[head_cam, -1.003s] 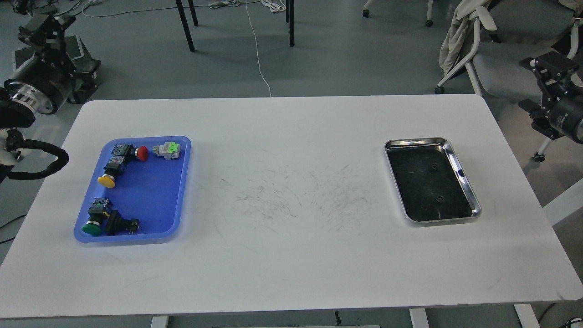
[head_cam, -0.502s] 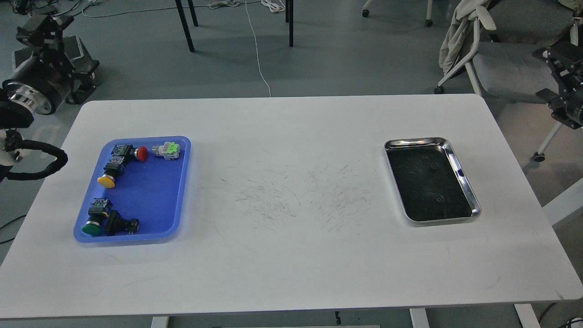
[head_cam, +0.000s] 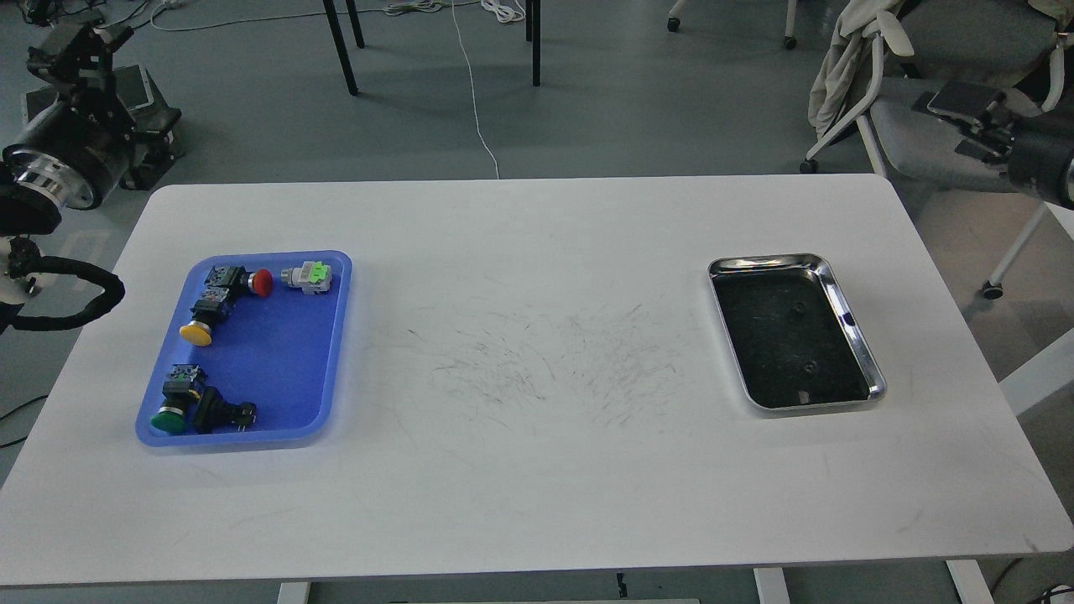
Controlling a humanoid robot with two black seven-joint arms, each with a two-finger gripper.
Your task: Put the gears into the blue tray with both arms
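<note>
A: Where are the gears?

B: Both lie in the steel tray (head_cam: 847, 319) on the right part of the white table (head_cam: 537, 470). One gear (head_cam: 799, 308) sits in the far half of the tray's dark bottom, the other gear (head_cam: 810, 367) in the near half, well apart from each other.

A: And the grippers?

B: The right gripper (head_cam: 956, 105) hangs off the table, beyond its far right corner, above the floor by the grey chair (head_cam: 931, 109). It is well apart from the steel tray and both gears. It shows dark and at an angle, so I cannot tell whether its fingers are apart or together.

A: The left one?

B: The left gripper (head_cam: 75, 46) is off the far left corner of the table, over the floor, farthest from the gears. Its fingers cannot be told apart either.

A: The blue tray?

B: The blue tray (head_cam: 327, 335) rests on the left part of the table, nearer the left gripper. It holds a red push button (head_cam: 262, 282), a yellow push button (head_cam: 195, 332), a green push button (head_cam: 169, 420), a black switch body (head_cam: 220, 412) and a grey block with a green top (head_cam: 307, 277). I see no gear in it.
</note>
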